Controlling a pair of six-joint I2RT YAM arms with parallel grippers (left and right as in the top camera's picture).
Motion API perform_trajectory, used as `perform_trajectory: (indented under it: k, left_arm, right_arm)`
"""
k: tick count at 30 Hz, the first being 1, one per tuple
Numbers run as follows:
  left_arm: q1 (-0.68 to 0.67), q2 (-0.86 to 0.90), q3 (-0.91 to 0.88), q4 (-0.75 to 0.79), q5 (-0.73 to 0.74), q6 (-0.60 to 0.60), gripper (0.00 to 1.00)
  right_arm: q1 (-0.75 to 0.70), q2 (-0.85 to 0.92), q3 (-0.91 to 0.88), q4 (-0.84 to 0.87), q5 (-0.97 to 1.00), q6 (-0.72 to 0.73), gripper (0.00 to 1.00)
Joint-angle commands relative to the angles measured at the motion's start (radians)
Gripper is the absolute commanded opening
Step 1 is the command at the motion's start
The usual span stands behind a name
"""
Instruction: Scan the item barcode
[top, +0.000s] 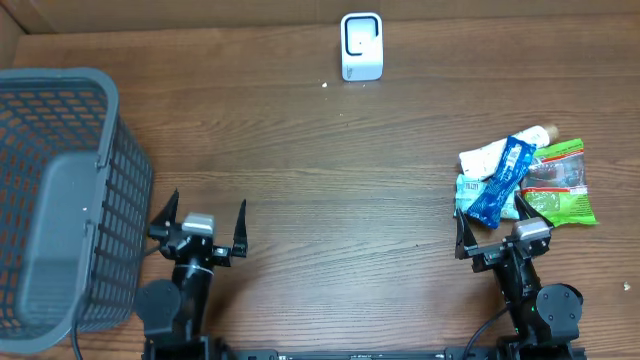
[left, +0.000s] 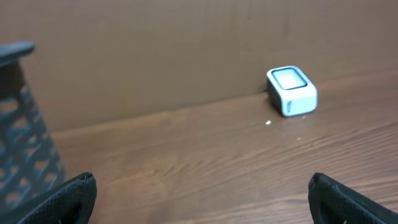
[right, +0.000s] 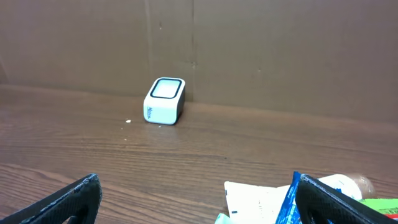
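A small white barcode scanner stands at the far edge of the table against the brown wall; it also shows as the scanner and the scanner in the wrist views. On the right lies a pile of items: a blue packet across a white packet, and a green packet. My right gripper is open just in front of this pile, holding nothing; the blue packet lies by its right finger. Far from the pile on the left, my left gripper is open and empty. No barcode shows.
A tall grey mesh basket stands at the left edge, close beside the left gripper, with its wall in the left wrist view. A brown cardboard wall closes off the back of the wooden table.
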Motion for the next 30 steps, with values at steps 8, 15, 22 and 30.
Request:
perform_trajectory:
  k: [8, 15, 22, 30]
  left_arm:
    - [-0.017, -0.216, -0.159, -0.055, -0.084, 0.008, 1.0]
    - [-0.034, -0.214, -0.159, -0.059, -0.087, 0.004, 1.0]
    - [-0.027, -0.212, -0.159, -0.06, -0.087, 0.004, 1.0]
    - [-0.027, -0.212, -0.159, -0.06, -0.088, 0.004, 1.0]
  right_arm:
    - [-0.004, -0.01, -0.009, 0.006, -0.002, -0.001, 1.0]
    - [-0.004, -0.01, -0.009, 0.006, -0.002, -0.001, 1.0]
    - [-0.004, -0.01, -0.009, 0.006, -0.002, -0.001, 1.0]
    - [-0.004, -0.01, -0.009, 0.006, -0.002, -0.001, 1.0]
